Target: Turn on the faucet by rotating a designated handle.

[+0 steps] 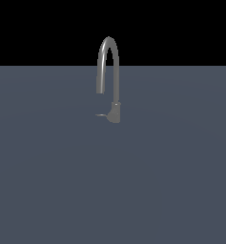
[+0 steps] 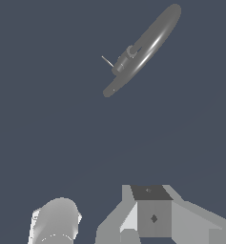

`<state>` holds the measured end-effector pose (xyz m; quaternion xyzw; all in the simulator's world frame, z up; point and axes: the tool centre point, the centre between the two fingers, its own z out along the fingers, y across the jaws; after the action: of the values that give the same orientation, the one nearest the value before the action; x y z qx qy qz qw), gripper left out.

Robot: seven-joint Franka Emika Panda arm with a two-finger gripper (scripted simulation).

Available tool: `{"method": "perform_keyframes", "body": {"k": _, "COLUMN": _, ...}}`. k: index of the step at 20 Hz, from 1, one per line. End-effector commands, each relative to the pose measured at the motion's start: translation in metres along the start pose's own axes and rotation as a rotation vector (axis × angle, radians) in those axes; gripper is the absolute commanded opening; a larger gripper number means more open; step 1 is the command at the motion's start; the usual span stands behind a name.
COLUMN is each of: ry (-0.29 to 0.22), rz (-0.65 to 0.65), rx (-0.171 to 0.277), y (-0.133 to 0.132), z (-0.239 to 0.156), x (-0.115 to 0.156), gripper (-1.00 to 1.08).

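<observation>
The grey faucet [image 1: 115,112] stands upright on the dark flat surface, its tall arched spout [image 1: 107,57] rising above a short cylindrical base. The handle [image 1: 101,115], a thin short lever, sticks out from the base toward the exterior view's left. The exterior view shows no arm or gripper. From above, the wrist view shows the faucet [image 2: 142,45] with the handle [image 2: 107,60] as a fine spike off the base. Grey parts of my gripper [image 2: 150,212] fill that picture's lower edge, far from the faucet and touching nothing. Its fingertips are cut off.
The dark grey-blue surface [image 1: 112,190] extends all around the faucet, with black background behind it. A pale cylindrical part of the arm [image 2: 55,224] shows beside the gripper in the wrist view.
</observation>
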<state>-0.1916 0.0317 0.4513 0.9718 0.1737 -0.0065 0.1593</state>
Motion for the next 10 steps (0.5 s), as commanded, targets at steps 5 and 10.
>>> {"method": "perform_keyframes", "body": {"k": 5, "ry": -0.024, "rz": -0.193, "rx": -0.176, "y": -0.012, "z": 0.028, "x": 0.038, "gripper": -1.00}}
{"method": "perform_keyframes", "body": {"k": 10, "ry": -0.039, "rz": -0.322, "rx": -0.295, "y": -0.022, "z": 0.048, "x": 0.061, "gripper": -1.00}}
